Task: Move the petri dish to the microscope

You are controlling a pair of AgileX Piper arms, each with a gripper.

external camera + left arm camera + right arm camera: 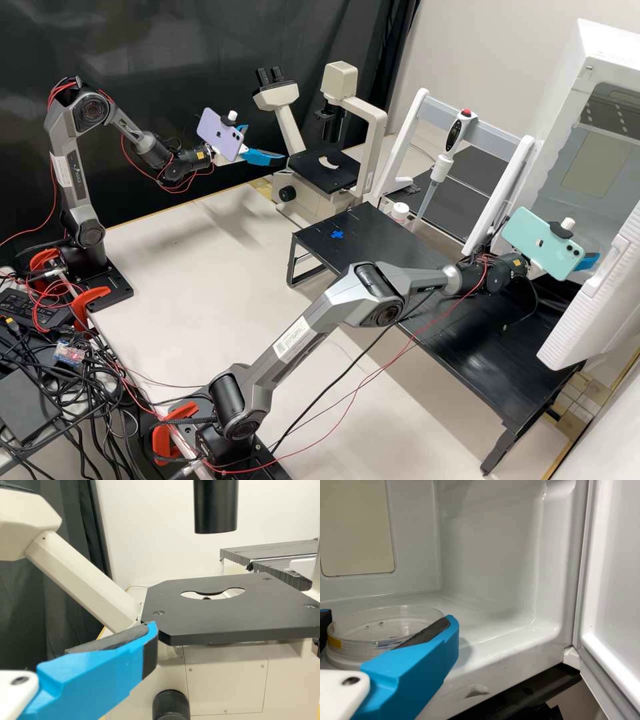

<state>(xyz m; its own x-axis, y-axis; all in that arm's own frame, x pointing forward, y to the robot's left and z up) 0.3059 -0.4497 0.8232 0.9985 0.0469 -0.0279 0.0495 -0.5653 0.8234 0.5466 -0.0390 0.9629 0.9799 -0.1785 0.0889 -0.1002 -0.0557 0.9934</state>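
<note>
In the high view my left gripper (265, 143) stands open beside the microscope (323, 168). Seen from its wrist, one blue finger of the left gripper (75, 631) points at the near edge of the black stage (225, 617), which has a round opening. At the white cabinet's doorway in the high view is my right gripper (588, 261), partly behind the phone. The right wrist view has the clear petri dish (357, 648), with a yellow mark, level inside the cabinet. My right gripper (392, 623) is shut on it, a finger at either side.
A black raised table (427, 287) stands between the arms and the white cabinet (620, 160), whose door (615, 570) hangs open. A pipette (441, 167) is on a white stand behind it, near a small white-capped bottle (400, 212). Red cables droop below the right arm.
</note>
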